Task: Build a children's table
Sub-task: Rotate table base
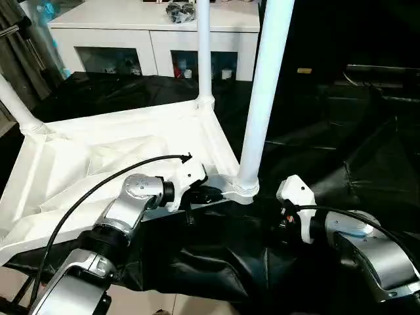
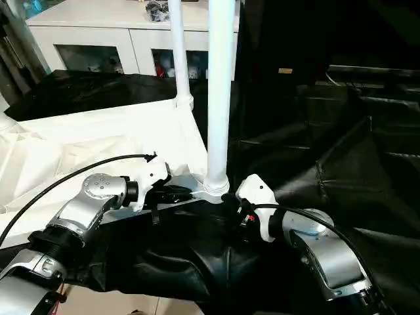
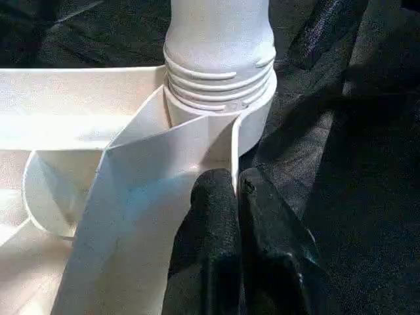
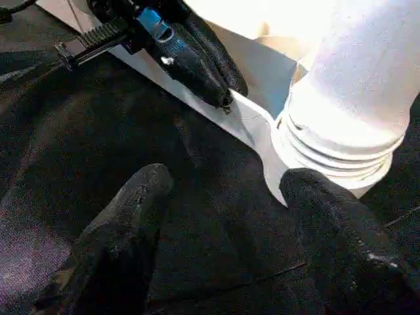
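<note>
The white tabletop (image 1: 98, 151) lies upside down on black cloth, ribbed underside up. Three white legs stand upright in its corner sockets: a near one (image 1: 262, 92), a far one (image 1: 204, 52) and one at the left edge (image 1: 16, 105). My left gripper (image 3: 236, 187) is shut on the tabletop's thin side wall, right beside the near leg's socket (image 3: 220, 98). My right gripper (image 4: 226, 178) hovers open just in front of that same socket (image 4: 335, 151), with one fingertip (image 4: 308, 187) close under the threaded collar and nothing between its fingers.
A white cabinet (image 1: 151, 39) with glass doors stands behind the work, with a dark bundle (image 1: 180, 10) on top. Black cloth (image 1: 328, 151) covers the surface and falls in folds to the right. Pale floor (image 1: 151, 305) shows at the near edge.
</note>
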